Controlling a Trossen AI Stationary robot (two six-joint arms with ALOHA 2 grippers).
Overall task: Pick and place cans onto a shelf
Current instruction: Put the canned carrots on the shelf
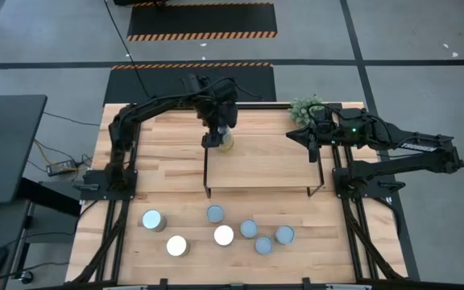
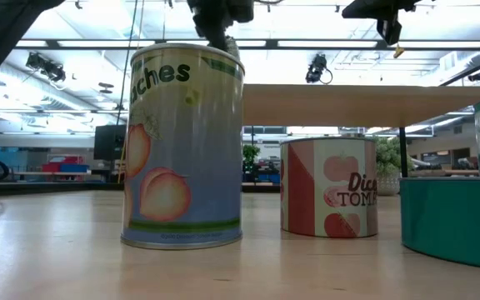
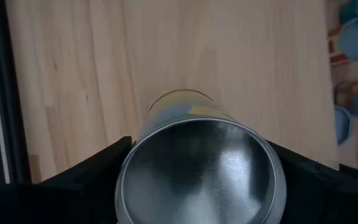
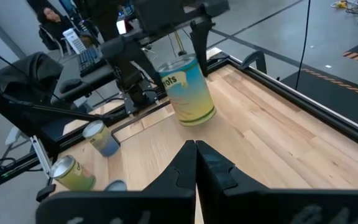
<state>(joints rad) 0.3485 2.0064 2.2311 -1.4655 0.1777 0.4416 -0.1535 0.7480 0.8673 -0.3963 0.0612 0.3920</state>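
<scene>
Light-wood shelf (image 1: pixel 264 157) on thin black legs, plank grain plain. Left gripper (image 1: pixel 218 133) over its left end, fingers (image 3: pixel 92 171) clamped on a labelled can (image 4: pixel 188 90): shiny round metal end toward the wrist camera, base tilted just above or touching the board, contact hard to judge. Seven loose cans (image 1: pixel 224 234), pale round tops, on the tabletop (image 1: pixel 167 177) in front. Right gripper (image 1: pixel 311 138) at the shelf's right edge, fingers pressed together, empty. Can labels cut off in low view.

A yellow-and-blue labelled metal can (image 1: pixel 226 142) stands tilted on the low light-wood shelf (image 1: pixel 272 161) near its left rear corner; seven cans (image 1: pixel 223 235) stand upright on the desk in front
</scene>
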